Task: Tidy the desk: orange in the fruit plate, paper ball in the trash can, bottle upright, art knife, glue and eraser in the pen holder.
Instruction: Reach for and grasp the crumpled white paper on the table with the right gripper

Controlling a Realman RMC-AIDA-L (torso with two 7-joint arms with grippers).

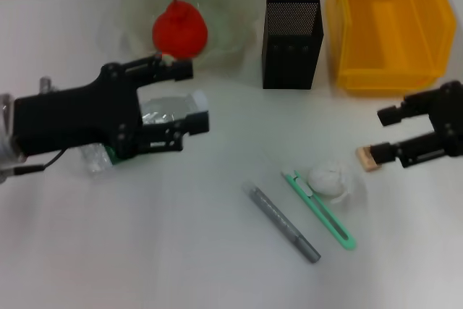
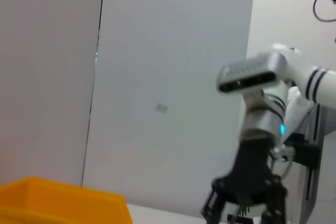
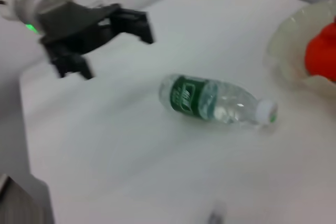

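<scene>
A white desk [image 1: 181,251] is being viewed from above. The left claw [image 1: 189,95], fingers apart and holding nothing, is being held above a bottle [image 3: 215,100] lying on its side. The right claw [image 1: 387,135], also apart, is hanging just beside an eraser [image 1: 369,158]. An orange [image 1: 179,28] is sitting in the fruit plate [image 1: 231,5]. A paper ball [image 1: 330,179], green knife [image 1: 318,208] and grey glue stick [image 1: 283,222] are lying nearby.
</scene>
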